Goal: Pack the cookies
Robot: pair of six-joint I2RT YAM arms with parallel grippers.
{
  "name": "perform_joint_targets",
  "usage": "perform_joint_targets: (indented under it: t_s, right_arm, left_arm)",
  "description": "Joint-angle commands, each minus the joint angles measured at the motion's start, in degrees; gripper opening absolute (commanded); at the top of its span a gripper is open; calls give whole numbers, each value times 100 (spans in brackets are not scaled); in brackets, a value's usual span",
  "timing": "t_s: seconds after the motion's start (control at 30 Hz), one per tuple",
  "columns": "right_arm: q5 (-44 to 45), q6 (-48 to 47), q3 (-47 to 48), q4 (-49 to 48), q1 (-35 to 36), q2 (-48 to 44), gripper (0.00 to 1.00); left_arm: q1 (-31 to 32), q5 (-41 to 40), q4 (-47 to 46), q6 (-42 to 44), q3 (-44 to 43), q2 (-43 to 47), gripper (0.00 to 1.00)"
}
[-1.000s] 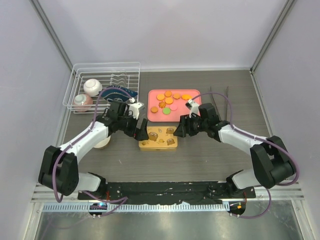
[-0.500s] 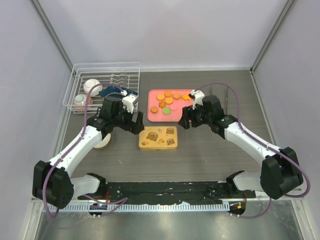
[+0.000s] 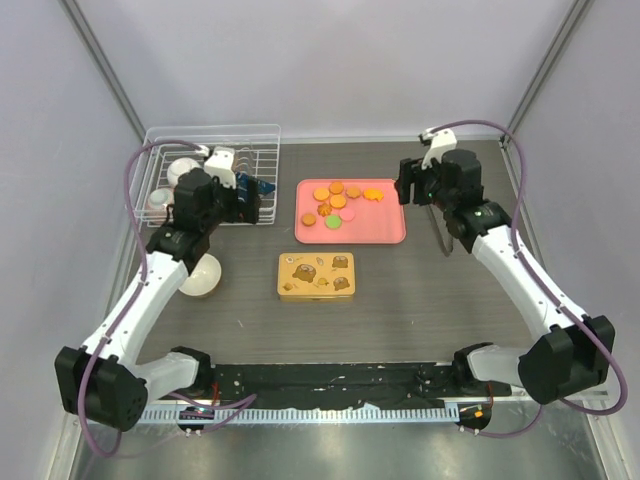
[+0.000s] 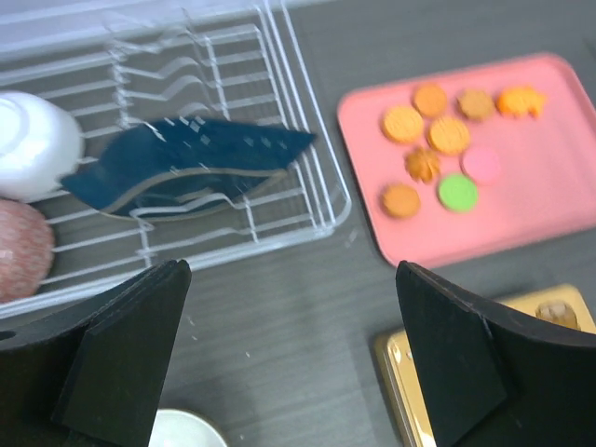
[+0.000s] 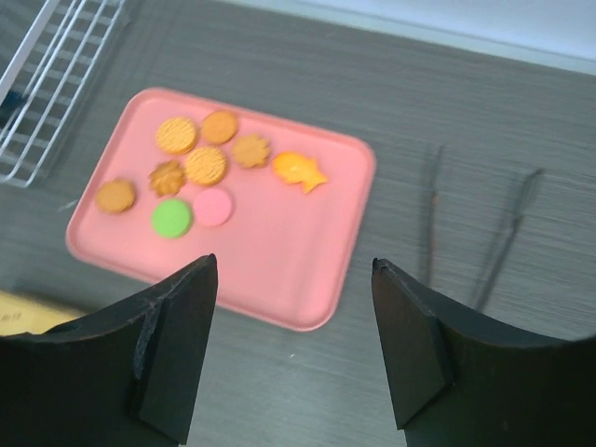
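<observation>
The cookies [image 3: 338, 200] lie on the pink tray [image 3: 380, 228], clustered toward its 11 o'clock corner. The left gripper [image 4: 289, 270] hangs at the tray's 9 o'clock by the wire rack [image 3: 215, 140], jaws wide apart and empty. The right gripper [image 5: 293, 263] hovers at 2 o'clock, likewise spread. The gold tin [image 3: 316, 275] sits at 7 o'clock.

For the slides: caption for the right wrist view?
Open right fingers framing a pink tray of cookies, thin dark utensils beside it.
</observation>
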State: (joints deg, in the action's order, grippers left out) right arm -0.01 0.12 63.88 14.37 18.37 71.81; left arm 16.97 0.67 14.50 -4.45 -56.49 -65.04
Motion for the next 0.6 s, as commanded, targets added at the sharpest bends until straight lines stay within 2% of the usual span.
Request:
perform_joint_targets:
  t_s: [0.0, 0.2, 0.33, 0.57]
  right_arm:
    - [150, 259, 564, -153, -614, 105, 72]
    - [721, 164, 398, -742, -651, -9, 73]
    - [1204, 23, 573, -743, -651, 70, 74]
    - [1363, -372, 653, -848, -642, 26, 73]
  left_arm:
    - [-369, -462, -667, -258, -573, 87, 100]
    - [-493, -515, -975, -232, -652, 202, 100]
    - [-502, -559, -993, -249, -671, 114, 100]
    - [-502, -418, -1274, -320, -503, 53, 100]
